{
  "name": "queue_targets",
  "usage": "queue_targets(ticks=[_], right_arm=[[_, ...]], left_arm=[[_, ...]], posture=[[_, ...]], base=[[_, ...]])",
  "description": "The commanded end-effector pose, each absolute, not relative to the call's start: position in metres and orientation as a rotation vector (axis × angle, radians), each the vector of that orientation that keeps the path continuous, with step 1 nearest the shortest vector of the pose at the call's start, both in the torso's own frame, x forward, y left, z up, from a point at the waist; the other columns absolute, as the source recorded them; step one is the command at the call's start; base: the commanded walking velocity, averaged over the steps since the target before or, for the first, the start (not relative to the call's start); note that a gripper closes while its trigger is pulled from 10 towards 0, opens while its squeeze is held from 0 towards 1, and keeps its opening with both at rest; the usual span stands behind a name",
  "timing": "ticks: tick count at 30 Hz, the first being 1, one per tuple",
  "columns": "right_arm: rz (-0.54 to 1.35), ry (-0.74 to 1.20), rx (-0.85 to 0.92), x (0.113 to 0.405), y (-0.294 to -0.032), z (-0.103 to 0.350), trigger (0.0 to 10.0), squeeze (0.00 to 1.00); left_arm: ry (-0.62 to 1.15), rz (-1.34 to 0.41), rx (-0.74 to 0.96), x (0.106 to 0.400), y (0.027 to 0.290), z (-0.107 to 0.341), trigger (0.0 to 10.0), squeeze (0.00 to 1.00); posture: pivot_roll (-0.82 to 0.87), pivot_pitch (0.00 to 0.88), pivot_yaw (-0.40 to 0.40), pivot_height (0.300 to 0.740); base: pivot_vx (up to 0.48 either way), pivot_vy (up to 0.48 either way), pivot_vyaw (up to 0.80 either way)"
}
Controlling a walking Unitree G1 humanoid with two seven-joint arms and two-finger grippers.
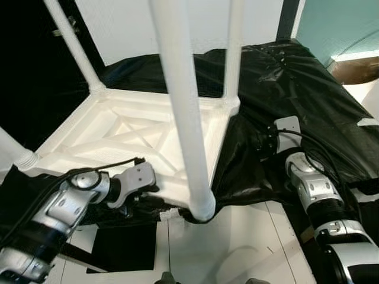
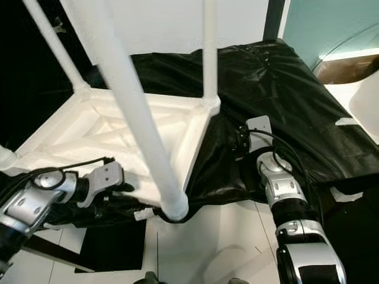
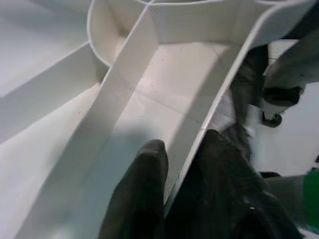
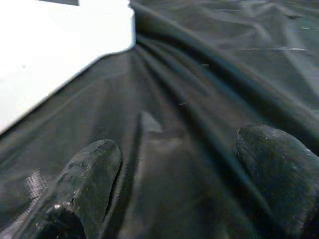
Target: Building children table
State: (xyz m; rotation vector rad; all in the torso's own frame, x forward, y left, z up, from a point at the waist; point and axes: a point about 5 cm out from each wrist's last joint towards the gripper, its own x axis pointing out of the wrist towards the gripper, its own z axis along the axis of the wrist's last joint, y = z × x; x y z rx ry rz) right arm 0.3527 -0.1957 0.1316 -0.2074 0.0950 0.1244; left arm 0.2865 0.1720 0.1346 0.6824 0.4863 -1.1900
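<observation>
A white plastic children's table [image 1: 136, 127] lies upside down on a black plastic sheet [image 1: 296, 89]. Its ribbed underside faces up. Its white legs stand upward: a near one [image 1: 186, 118] at the front corner, one behind it [image 1: 233, 53] and one at the far left [image 1: 74, 44]. My left gripper [image 1: 151, 186] is at the table's front edge. In the left wrist view it [image 3: 183, 142] is shut on the rim wall [image 3: 199, 124], one finger inside and one outside. My right gripper [image 4: 179, 144] is open over the wrinkled sheet, just right of the table [image 1: 263, 145].
White floor tiles [image 1: 237, 242] lie in front of the table, with a flat black panel [image 1: 121, 248] on them at the left. A black surface with a metal fitting is at the far left, a white wall behind. A brown object [image 1: 355, 68] and a teal surface are at the far right.
</observation>
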Motion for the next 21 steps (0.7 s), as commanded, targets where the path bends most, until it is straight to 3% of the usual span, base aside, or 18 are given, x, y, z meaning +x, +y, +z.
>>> queue_targets(ticks=[1,2,3,4,5,10,19,20,21], right_arm=[[0.126,0.101,-0.181,0.351,-0.191,0.130,10.0,0.00],[0.126,0.101,-0.181,0.351,-0.191,0.130,10.0,0.00],[0.122,0.101,-0.176,0.350,-0.191,0.129,10.0,0.00],[0.122,0.101,-0.176,0.350,-0.191,0.129,10.0,0.00],[0.117,0.100,-0.169,0.348,-0.190,0.128,10.0,0.00],[0.084,0.069,-0.127,0.341,-0.193,0.127,10.0,0.00],[0.071,0.059,-0.121,0.338,-0.194,0.128,10.0,0.00],[0.066,0.019,-0.099,0.332,-0.194,0.131,10.0,0.00],[0.066,0.019,-0.099,0.332,-0.194,0.131,10.0,0.00]], left_arm=[[0.462,-0.924,0.696,0.303,0.189,0.138,0.0,0.00],[0.462,-0.924,0.696,0.303,0.189,0.138,0.0,0.00],[0.451,-0.872,0.698,0.310,0.188,0.140,2.9,0.00],[0.451,-0.872,0.698,0.310,0.188,0.140,2.9,0.00],[0.437,-0.833,0.711,0.316,0.186,0.140,10.0,0.00],[0.391,-0.742,0.713,0.327,0.175,0.139,10.0,0.00],[0.380,-0.732,0.703,0.327,0.171,0.138,10.0,0.00],[0.346,-0.702,0.657,0.326,0.164,0.140,10.0,1.00],[0.346,-0.702,0.657,0.326,0.164,0.140,10.0,1.00]], posture=[[0.03,0.043,0.133,0.740],[0.03,0.043,0.133,0.740],[0.03,0.043,0.133,0.740],[0.03,0.043,0.133,0.740],[0.02,0.046,0.132,0.740],[0.01,0.047,0.127,0.740],[0.01,0.047,0.127,0.740],[0.00,0.050,0.113,0.740],[0.00,0.050,0.113,0.740]], base=[[0.000,0.000,0.00],[0.000,0.000,0.00],[0.000,0.000,0.00],[0.000,0.000,0.00],[0.000,0.000,0.00],[0.000,0.000,0.00],[0.000,0.000,0.00],[0.000,0.000,0.00],[0.000,0.000,0.00]])
